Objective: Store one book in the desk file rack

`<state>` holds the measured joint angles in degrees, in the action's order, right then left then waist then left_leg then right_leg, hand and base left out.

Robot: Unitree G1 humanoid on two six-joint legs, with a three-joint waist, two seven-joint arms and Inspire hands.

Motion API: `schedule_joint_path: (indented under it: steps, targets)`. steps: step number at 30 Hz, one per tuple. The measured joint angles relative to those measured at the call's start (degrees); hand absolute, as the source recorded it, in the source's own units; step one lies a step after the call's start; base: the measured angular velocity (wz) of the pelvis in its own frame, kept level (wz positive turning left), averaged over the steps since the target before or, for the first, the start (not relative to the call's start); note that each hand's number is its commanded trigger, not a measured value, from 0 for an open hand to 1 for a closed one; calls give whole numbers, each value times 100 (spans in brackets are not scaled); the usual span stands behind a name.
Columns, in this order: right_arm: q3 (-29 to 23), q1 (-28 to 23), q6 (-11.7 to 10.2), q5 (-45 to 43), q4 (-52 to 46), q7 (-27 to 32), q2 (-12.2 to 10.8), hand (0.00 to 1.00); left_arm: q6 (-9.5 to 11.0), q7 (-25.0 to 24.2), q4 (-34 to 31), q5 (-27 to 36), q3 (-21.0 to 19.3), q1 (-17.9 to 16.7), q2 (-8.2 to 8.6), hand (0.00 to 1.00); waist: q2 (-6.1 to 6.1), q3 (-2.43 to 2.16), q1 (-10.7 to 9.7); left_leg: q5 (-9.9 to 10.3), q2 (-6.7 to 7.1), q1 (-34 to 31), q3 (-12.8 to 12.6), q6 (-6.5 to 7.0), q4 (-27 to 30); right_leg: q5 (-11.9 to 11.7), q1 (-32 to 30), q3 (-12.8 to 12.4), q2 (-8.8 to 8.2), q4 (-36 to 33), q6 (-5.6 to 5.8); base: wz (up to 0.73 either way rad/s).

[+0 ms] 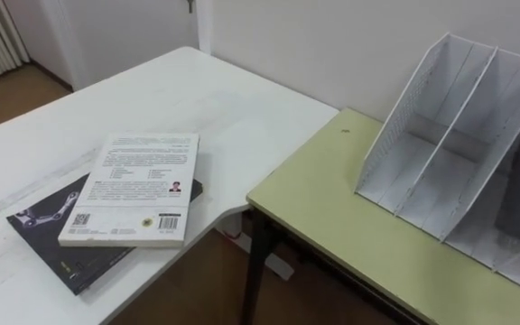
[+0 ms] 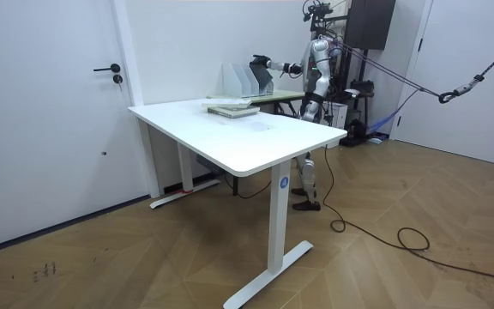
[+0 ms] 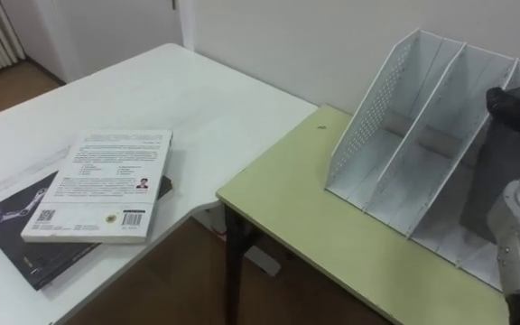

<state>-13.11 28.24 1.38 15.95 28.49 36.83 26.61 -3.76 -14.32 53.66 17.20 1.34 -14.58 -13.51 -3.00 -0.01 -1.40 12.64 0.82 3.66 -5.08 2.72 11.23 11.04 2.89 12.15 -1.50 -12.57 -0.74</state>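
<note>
Now the book (image 3: 487, 190) stands nearly upright in the rack (image 3: 395, 117), in the third slot from the rack's left end, its dark cover facing the divider. The right hand (image 3: 517, 106) sits at the book's top edge, directly above it and touching it. Whether its fingers are clamped on the book or apart cannot be told, since they blur into the dark cover. The two slots to the left are bare. The rack rests on the green desk (image 3: 305, 208) against the wall. On the white table (image 3: 197, 99) to the left, well apart from the hand, a white book (image 3: 106, 181) lies flat on a black book (image 3: 7, 226). In the room view the robot stands behind the desk, right arm stretched to the rack.
</note>
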Motion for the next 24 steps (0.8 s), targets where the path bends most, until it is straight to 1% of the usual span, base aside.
schedule_joint_path:
  steps: [7,12,17,21,24]
  targets:
    - [14,292,-2,2,0,-3,48,0,0,0,1,0,-2,0,-9,0,1,-8,14,-2,-2,13,-1,2,15,0,1,-15,2,-2,0,0]
    - [13,329,-2,2,0,-11,69,0,1,-2,13,1,-2,-2,-9,0,3,-10,16,-3,-3,41,0,1,17,-1,15,-82,14,-2,-1,-2]
    - [13,329,-2,5,0,-11,69,0,1,-6,19,3,0,-17,-9,0,8,-12,8,-4,-8,106,0,0,19,-4,85,-84,20,0,-6,-2]
    - [11,329,-2,59,0,-8,70,0,1,-6,19,5,2,-25,-8,0,25,-22,-8,-4,-8,100,0,0,18,-13,103,-83,20,-3,-12,0]
    - [11,329,-2,71,0,0,70,0,1,-6,20,4,2,-20,-7,0,59,-45,-10,-3,-8,104,0,0,9,-17,106,-77,18,-6,-11,0]
